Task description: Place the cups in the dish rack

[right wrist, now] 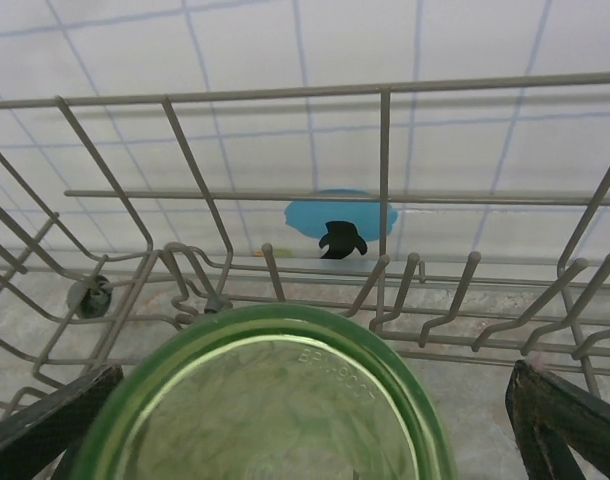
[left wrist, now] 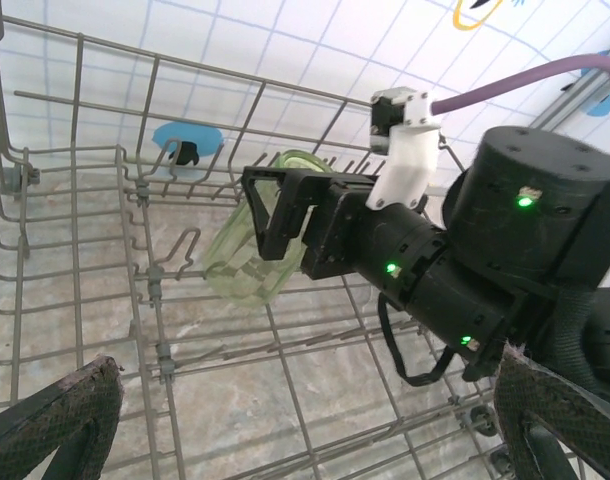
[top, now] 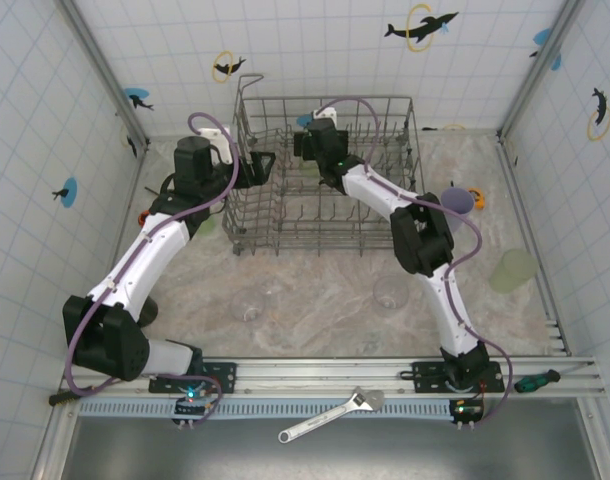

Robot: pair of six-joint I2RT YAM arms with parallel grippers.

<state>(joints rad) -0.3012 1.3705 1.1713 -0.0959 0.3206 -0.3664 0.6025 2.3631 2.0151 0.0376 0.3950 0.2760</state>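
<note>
Inside the dish rack (right wrist: 385, 140), a green cup (right wrist: 275, 400) lies tilted, partly cut off by the picture edge. The right fingers (right wrist: 560, 420) stand apart around it, a gap on one side. The left fingers (left wrist: 55, 420), spread and empty, hover at the rack's left wall. Bare wire floor surrounds the cup.

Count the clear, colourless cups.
2 clear cups: left one and right one, both on the table in front of the dish rack. More may be hidden behind the arms.
</note>
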